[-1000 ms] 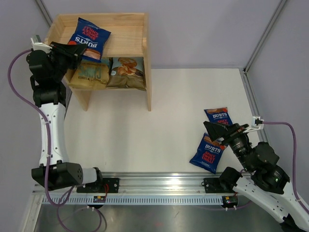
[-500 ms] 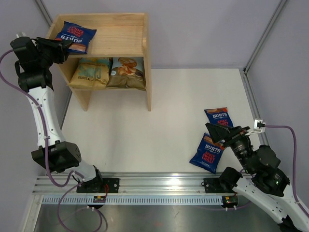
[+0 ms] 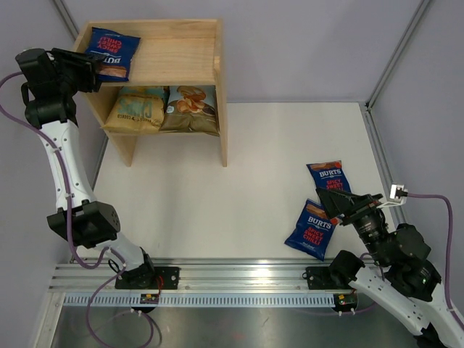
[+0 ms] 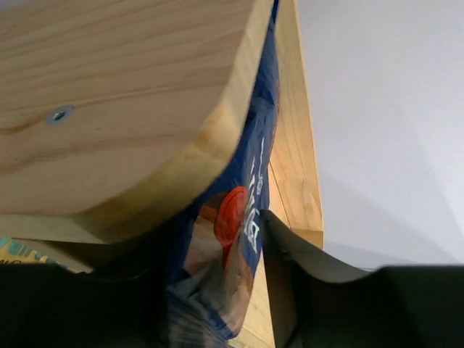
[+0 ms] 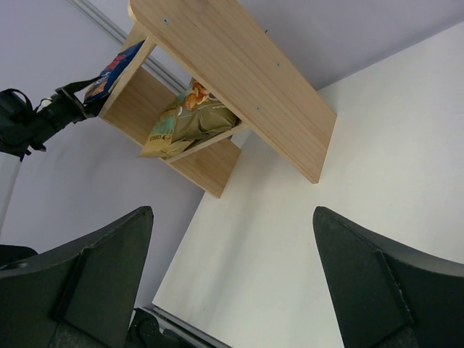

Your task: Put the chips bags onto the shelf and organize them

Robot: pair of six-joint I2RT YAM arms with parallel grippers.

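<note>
Shelf (image 3: 181, 69) at the far left of the worktop (image 3: 217, 188), and the left gripper (image 3: 93, 69) is up at its top-left corner. One dark-blue Burts bag (image 3: 112, 52) lies on the upper tier, its near end between the fingers; the wrist view shows them partly apart, but I can't tell whether they're pinching it. On the lower tier, a yellow-tan bag (image 3: 135, 111) sits beside a brown-gold bag (image 3: 191, 109), touching. Over on the right, two more Burts bags wait on the worktop, the farther one (image 3: 326, 174) and the nearer one (image 3: 313, 230). The right gripper (image 3: 335, 205) hovers above them, fingers spread wide, holding nothing.
</note>
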